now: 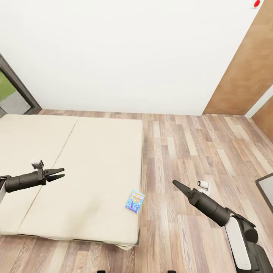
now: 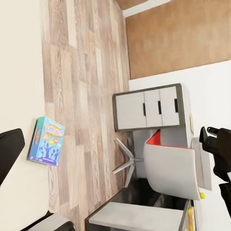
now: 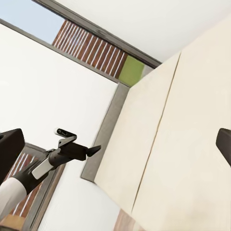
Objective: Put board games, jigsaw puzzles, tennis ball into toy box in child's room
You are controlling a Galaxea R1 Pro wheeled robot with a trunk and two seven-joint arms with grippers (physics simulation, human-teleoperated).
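A small blue board game (image 1: 134, 201) lies flat on the bed (image 1: 76, 159), close to the mattress's near right corner. The same board game (image 2: 46, 141) sits at the mattress edge in the left wrist view. My left gripper (image 1: 63, 173) hovers open and empty over the middle of the bed, well left of the game. My right gripper (image 1: 175, 183) hangs over the wood floor to the game's right, pointing towards the bed. Its fingers (image 3: 9, 151) stand wide apart with nothing between them. The left arm (image 3: 67, 151) also appears in the right wrist view.
Wood-plank floor (image 1: 197, 151) runs right of the bed to a white wall and a brown panel (image 1: 246, 76). A dark-framed window (image 1: 15, 91) stands at the left. A white cabinet with a dark-grey top (image 2: 147, 108) and a white chair with a red seat (image 2: 171, 166) stand across the floor.
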